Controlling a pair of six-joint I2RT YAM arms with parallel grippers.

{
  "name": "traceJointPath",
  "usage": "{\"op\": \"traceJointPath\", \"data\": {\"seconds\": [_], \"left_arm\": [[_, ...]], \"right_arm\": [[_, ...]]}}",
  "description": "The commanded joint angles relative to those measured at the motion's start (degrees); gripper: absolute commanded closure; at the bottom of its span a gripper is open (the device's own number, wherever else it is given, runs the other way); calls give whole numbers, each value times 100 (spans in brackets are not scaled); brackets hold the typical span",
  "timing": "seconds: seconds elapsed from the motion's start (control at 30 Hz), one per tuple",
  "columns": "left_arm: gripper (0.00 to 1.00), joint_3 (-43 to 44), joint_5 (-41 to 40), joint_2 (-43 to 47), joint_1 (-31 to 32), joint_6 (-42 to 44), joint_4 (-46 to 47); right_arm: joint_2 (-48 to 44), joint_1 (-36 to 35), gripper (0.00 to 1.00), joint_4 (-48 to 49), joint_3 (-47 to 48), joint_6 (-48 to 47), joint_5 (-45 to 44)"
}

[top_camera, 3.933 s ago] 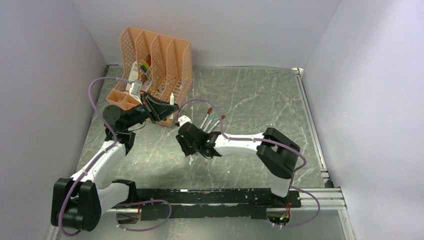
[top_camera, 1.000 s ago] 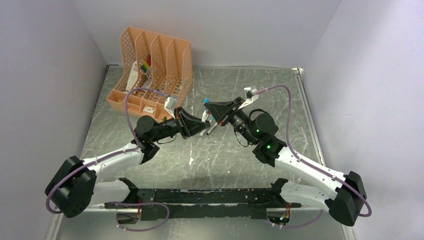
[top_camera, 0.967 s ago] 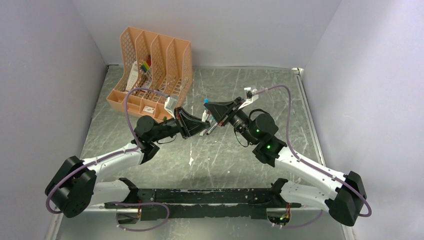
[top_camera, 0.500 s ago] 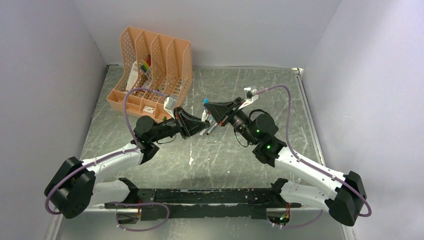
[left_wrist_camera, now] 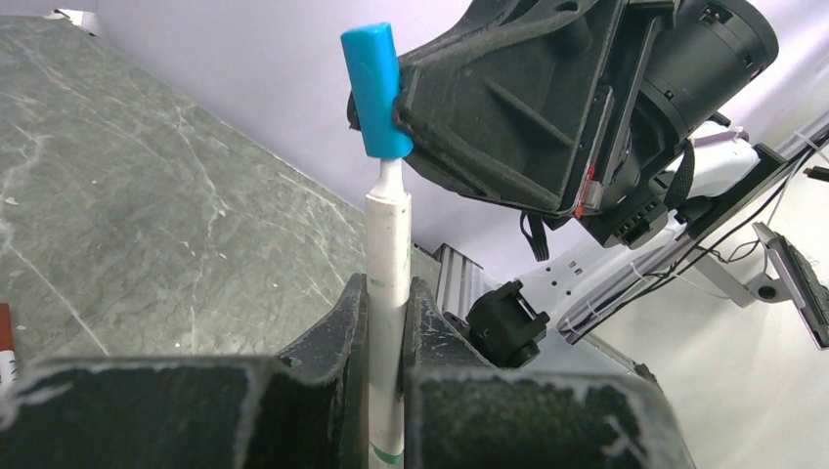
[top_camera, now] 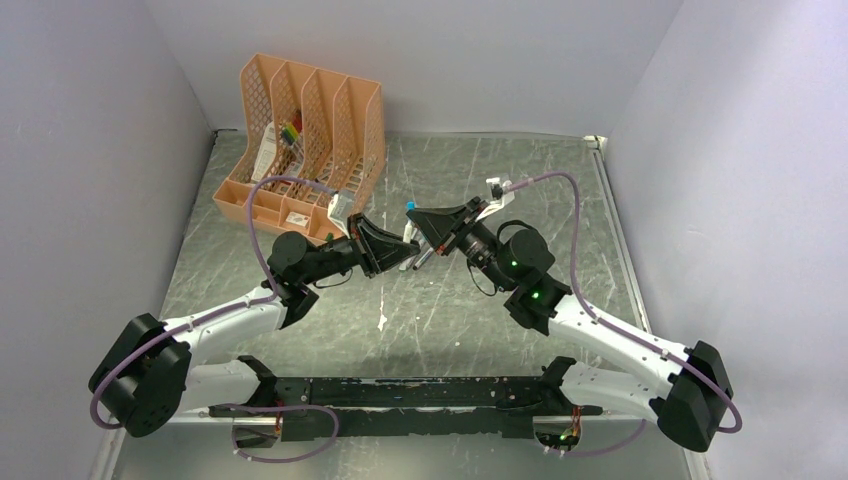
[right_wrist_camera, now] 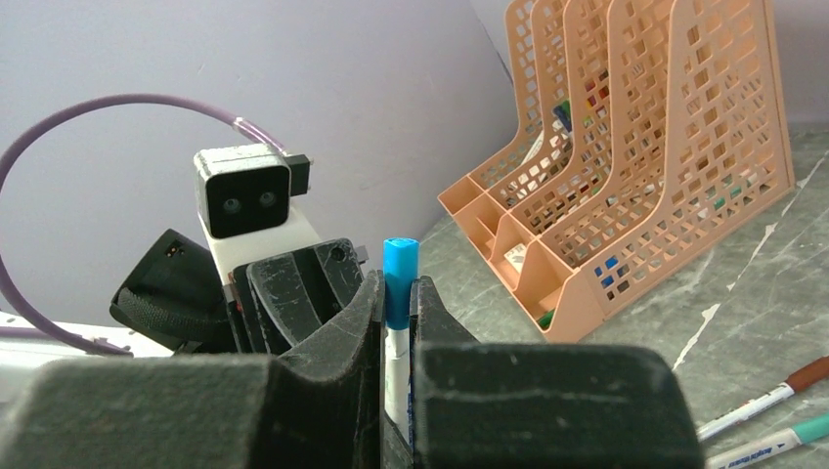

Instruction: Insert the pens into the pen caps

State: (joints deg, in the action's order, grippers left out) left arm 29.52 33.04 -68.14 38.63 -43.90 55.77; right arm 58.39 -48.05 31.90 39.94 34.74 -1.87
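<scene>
underneath both grippers lies a dark grey-green table (top_camera: 500,180) veined with white like marble, closed in by plain pale lilac walls (top_camera: 420,60), with a metal rail (top_camera: 625,260) running along the edge out beyond the right gripper's arm. behind the left gripper (left_wrist_camera: 388,313) and off to its outer side stands an orange mesh organizer (top_camera: 305,140). the left gripper is clamped on a white pen (left_wrist_camera: 388,230), which stands upright between its fingers. the right gripper (right_wrist_camera: 399,293) faces it from the other side, pinched tight on a blue cap (left_wrist_camera: 376,90) just above the left fingertips. the pen's thin neck reaches into the cap's open lower end, and a short stretch of that neck shows bare beneath the cap. how far the tip sits inside cannot be told, since the cap hides it, colour and all. the pen's lower end drops out of the left wrist view. from above, the joint is tiny and crowded by black fingers, so only the blue top reads clearly. on the table below the right gripper, toward its right, lie loose pens (right_wrist_camera: 753,405), one red-tipped and one teal-tipped, their barrels cut off by the frame. what is in the organizer shows only as coloured bits through the mesh.
</scene>
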Motion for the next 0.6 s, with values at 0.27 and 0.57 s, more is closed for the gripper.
{"op": "traceJointPath", "data": {"seconds": [0.27,0.57], "left_arm": [[93,173,-524,-34,39,79,334],[93,417,-662,-262,34,186,451]], "right_arm": [[10,19,100,318,-198,158,195],[-57,-20,100,250,-178,14,268]]}}
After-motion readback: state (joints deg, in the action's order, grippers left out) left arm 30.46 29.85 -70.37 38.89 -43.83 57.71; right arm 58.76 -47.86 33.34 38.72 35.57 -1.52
